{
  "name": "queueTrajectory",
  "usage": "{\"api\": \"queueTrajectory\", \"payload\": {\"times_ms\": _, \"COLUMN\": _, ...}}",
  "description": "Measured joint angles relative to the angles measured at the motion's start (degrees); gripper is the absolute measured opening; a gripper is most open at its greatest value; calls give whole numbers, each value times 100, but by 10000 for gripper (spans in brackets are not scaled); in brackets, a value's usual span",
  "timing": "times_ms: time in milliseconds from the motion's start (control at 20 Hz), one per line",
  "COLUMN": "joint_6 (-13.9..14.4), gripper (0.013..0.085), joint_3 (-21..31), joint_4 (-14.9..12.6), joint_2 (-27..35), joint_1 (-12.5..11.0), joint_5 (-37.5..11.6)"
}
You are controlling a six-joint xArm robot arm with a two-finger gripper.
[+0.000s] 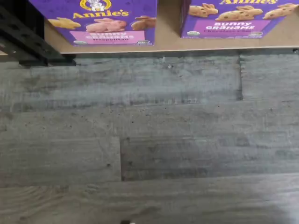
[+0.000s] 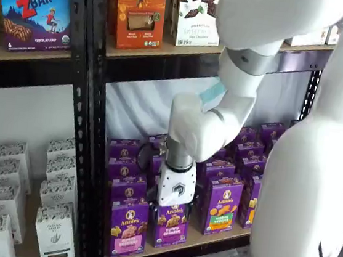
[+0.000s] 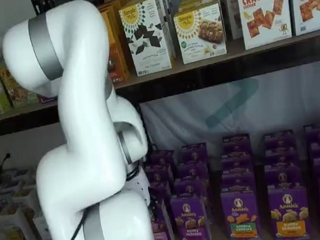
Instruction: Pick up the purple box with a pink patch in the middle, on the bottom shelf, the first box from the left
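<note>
The purple box with a pink patch point(image 2: 127, 228) stands at the front left of the bottom shelf point(image 2: 208, 240). In the wrist view its lower part point(image 1: 100, 21) shows, with the pink patch, at the shelf's front edge. In a shelf view point(image 3: 160, 226) it is mostly hidden behind the arm. My gripper point(image 2: 173, 210) hangs in front of the neighbouring purple box point(image 2: 171, 226), just right of the target and not touching it. Only its white body shows clearly, and I cannot make out a gap between the fingers.
More purple boxes point(image 2: 221, 205) fill the bottom shelf in rows. A black shelf post point(image 2: 91, 125) stands just left of the target. White boxes point(image 2: 54, 233) sit in the bay to the left. Grey plank floor point(image 1: 149, 140) lies below the shelf edge point(image 1: 177, 48).
</note>
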Motion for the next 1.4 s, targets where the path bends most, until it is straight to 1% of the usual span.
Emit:
{"api": "queueTrajectory", "payload": {"times_ms": 200, "joint_6": 59, "gripper": 850, "joint_3": -483, "joint_4": -29, "joint_2": 630, "joint_1": 33, "joint_5": -85}}
{"api": "queueTrajectory", "payload": {"times_ms": 350, "joint_6": -40, "gripper": 850, "joint_3": -800, "joint_4": 71, "joint_2": 1017, "joint_1": 29, "joint_5": -180}}
{"api": "queueTrajectory", "payload": {"times_ms": 450, "joint_6": -56, "gripper": 850, "joint_3": -1016, "joint_4": 64, "joint_2": 1252, "joint_1": 4, "joint_5": -208}}
{"api": "queueTrajectory", "payload": {"times_ms": 500, "joint_6": -103, "gripper": 850, "joint_3": -1134, "joint_4": 93, "joint_2": 1378, "joint_1": -13, "joint_5": -215}}
{"api": "queueTrajectory", "payload": {"times_ms": 700, "joint_6": -444, "gripper": 850, "joint_3": -1629, "joint_4": 327, "joint_2": 1848, "joint_1": -134, "joint_5": -204}}
{"api": "queueTrajectory", "payload": {"times_ms": 750, "joint_6": -521, "gripper": 850, "joint_3": -1771, "joint_4": 358, "joint_2": 1972, "joint_1": -182, "joint_5": -194}}
{"api": "queueTrajectory", "payload": {"times_ms": 850, "joint_6": -570, "gripper": 850, "joint_3": -2035, "joint_4": 306, "joint_2": 2177, "joint_1": -282, "joint_5": -171}}
{"api": "queueTrajectory", "payload": {"times_ms": 1200, "joint_6": -1023, "gripper": 850, "joint_3": -2739, "joint_4": 549, "joint_2": 2701, "joint_1": -502, "joint_5": -55}}
{"api": "queueTrajectory", "payload": {"times_ms": 1250, "joint_6": -1075, "gripper": 850, "joint_3": -2810, "joint_4": 582, "joint_2": 2760, "joint_1": -519, "joint_5": -55}}
{"api": "queueTrajectory", "payload": {"times_ms": 1400, "joint_6": -1097, "gripper": 850, "joint_3": -3041, "joint_4": 554, "joint_2": 2920, "joint_1": -571, "joint_5": 85}}
